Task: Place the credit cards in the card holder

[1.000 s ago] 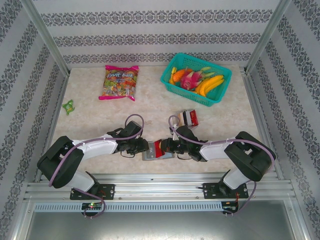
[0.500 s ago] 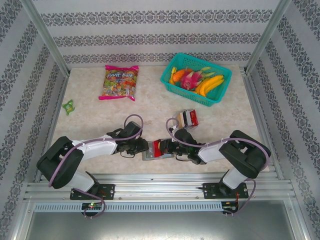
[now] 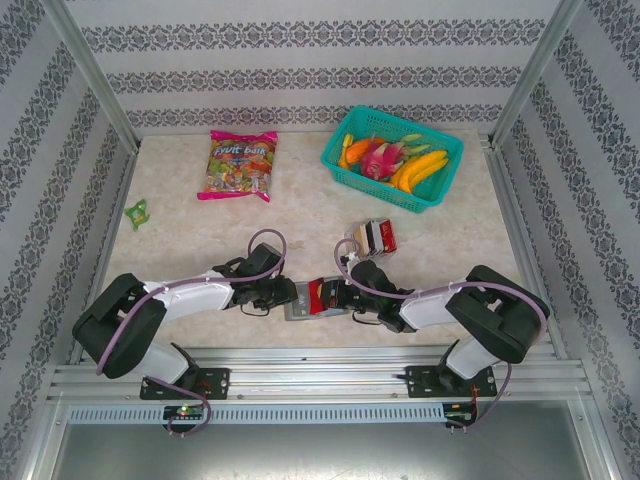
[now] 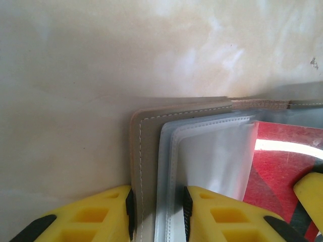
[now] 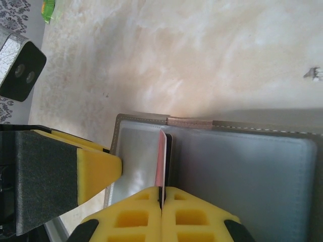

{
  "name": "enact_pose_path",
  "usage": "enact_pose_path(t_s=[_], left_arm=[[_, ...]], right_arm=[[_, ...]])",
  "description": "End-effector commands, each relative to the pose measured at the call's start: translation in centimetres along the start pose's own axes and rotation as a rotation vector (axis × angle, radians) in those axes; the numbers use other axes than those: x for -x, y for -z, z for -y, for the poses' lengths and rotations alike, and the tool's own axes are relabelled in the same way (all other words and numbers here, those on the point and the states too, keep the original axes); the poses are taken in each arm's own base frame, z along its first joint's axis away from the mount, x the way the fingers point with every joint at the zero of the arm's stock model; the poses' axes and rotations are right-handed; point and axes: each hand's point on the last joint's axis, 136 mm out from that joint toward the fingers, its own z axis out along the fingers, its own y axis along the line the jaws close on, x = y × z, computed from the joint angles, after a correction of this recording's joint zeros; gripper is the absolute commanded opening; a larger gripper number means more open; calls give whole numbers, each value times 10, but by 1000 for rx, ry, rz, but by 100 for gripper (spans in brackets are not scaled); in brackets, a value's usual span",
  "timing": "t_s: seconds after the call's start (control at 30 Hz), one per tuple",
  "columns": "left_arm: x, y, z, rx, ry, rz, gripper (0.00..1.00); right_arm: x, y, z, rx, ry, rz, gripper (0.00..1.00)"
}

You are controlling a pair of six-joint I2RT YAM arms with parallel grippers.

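The card holder lies open near the table's front edge, with a tan lining and clear sleeves. My left gripper is partly open over the holder's left edge, the cover and sleeves showing between its pads. From the right, my right gripper holds a red credit card on edge over the holder's middle fold. The card's red face shows beside the sleeves. More credit cards lie in a small stack farther back.
A teal basket of fruit stands at the back right. A candy bag lies at the back left. A small green item sits by the left wall. The table's front rail runs just in front of the holder.
The right arm's forearm has shifted a little. The red card and the holder stay in about the same place, and both grippers are unchanged.
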Motion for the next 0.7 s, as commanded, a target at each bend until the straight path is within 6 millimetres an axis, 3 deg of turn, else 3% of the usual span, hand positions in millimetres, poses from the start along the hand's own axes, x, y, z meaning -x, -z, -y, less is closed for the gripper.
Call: enact_pose_path(t_s=[0.0,0.27,0.67], left_arm=[[-20,-6,8,-47,-10,-77,33],[-21,-6,7,-46,-10,-77,33],[-19,-6,8,-52,-8,-71,33]], right_arm=[[1,3,14,-55,28,26,0],[4,8,16,-74,49,30,0],[-13,1,7,-28,8,-35,0]])
